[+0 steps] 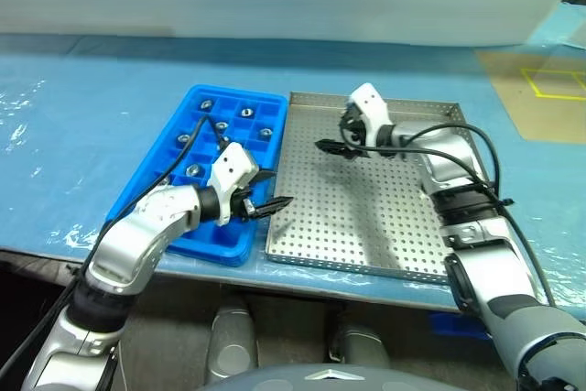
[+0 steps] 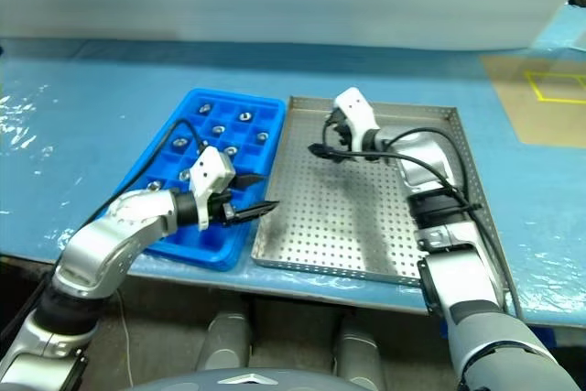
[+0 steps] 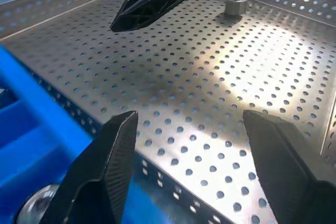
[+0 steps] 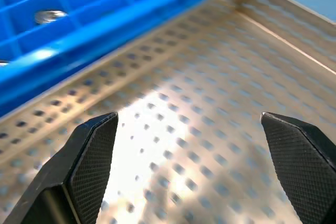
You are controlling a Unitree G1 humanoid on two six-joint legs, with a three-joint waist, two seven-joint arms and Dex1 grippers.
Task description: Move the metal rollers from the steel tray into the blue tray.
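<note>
The far part of the square perforated steel tray (image 1: pixel 366 217) lies partly behind the right gripper (image 1: pixel 331 146), whose fingers gape wide and empty. One short silvery metal roller (image 3: pixel 235 6) stands upright there, hollow end upward. Others sit upright in the bright blue compartmented plastic tray (image 1: pixel 146 191). The left gripper (image 1: pixel 267 193) hovers at the trays' shared edge, fingers apart, empty.

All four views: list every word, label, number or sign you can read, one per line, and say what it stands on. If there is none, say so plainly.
No readable text: none on the blue tray, the steel tray, the rollers or either gripper.
Only sign: yellow outline, a marking without letters, on the brown sheet lying on the table to the far right.
</note>
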